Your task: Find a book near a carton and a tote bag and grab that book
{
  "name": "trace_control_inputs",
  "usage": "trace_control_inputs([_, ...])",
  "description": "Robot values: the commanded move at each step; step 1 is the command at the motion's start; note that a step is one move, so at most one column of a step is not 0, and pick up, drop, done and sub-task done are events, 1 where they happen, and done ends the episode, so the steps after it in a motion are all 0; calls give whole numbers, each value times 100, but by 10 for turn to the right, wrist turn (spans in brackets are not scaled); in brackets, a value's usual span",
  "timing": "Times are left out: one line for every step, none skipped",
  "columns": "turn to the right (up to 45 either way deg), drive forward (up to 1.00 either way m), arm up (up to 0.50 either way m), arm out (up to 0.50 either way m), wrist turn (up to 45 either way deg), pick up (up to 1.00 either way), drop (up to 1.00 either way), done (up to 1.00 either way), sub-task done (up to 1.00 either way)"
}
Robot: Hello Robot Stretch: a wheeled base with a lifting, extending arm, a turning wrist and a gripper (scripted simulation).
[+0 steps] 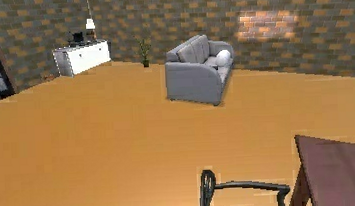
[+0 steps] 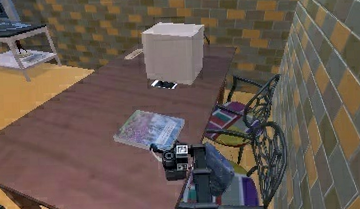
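The book (image 2: 149, 130) lay flat on the table (image 2: 69, 126), just beside the end effector (image 2: 166, 159) at its eleven o'clock; whether the end effector held anything could not be told.

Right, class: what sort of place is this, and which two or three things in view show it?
Probably a living and dining room in a house: a grey sofa, a white sideboard, and a long wooden table with metal chairs.

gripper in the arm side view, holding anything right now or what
gripper: cannot tell whether it holds anything; its far end is by the book lying flat on the table.
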Motion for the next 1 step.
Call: trace_control_inputs([0,0,10,0,0,0,0,0,0])
